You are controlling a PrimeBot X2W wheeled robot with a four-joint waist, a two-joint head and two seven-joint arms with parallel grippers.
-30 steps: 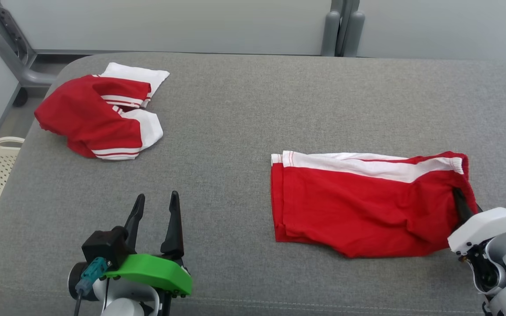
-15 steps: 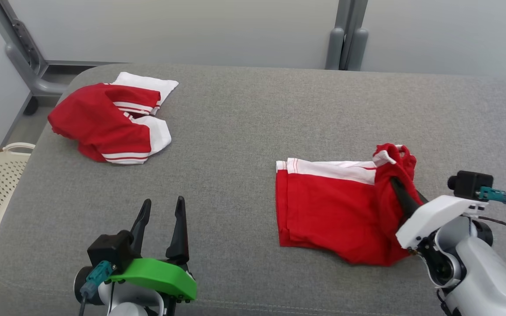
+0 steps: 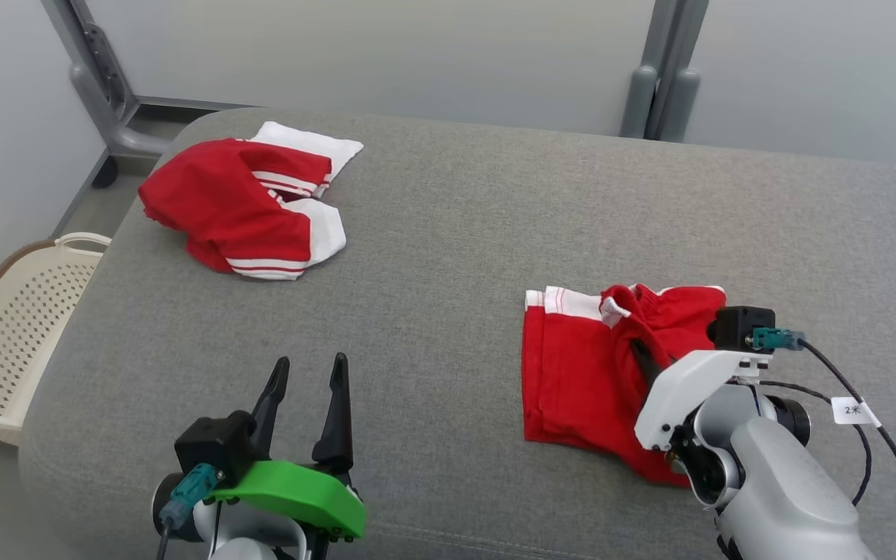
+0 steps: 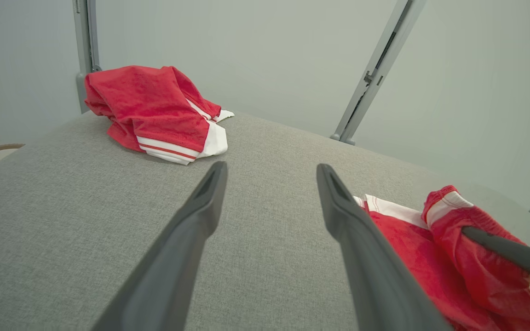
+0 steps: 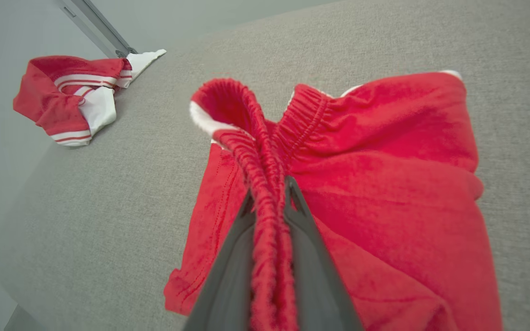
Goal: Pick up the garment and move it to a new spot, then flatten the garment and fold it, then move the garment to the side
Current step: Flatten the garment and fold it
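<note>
**Right claw clamped on the waistband, left claw apart and empty**

The garment (image 3: 572, 381), a pair of red shorts with a white band, lay on the grey cloth-covered counter (image 3: 456, 218). It sat in the right half, nearer the front edge than the back. The right claw (image 3: 639, 351) was shut tight on the gathered elastic waistband, and the right wrist view showed the red cloth bunched between its two dark fingers (image 5: 311, 257). That waistband end was raised off the counter and doubled over the rest of the shorts. The leg end, with its white-striped hem, lay flat and pointed toward the middle of the counter.

The left claw (image 3: 310, 362) hung above the front edge in the left half. Its fingers stood apart with nothing between them, well clear of the shorts.

A second garment (image 3: 238, 202), red with white striped trim, sat crumpled by the back left corner. Off the left edge, lower down, stood a cream perforated basket (image 3: 12, 334). Behind the back edge, grey metal posts (image 3: 662, 85) rose against a pale wall
</note>
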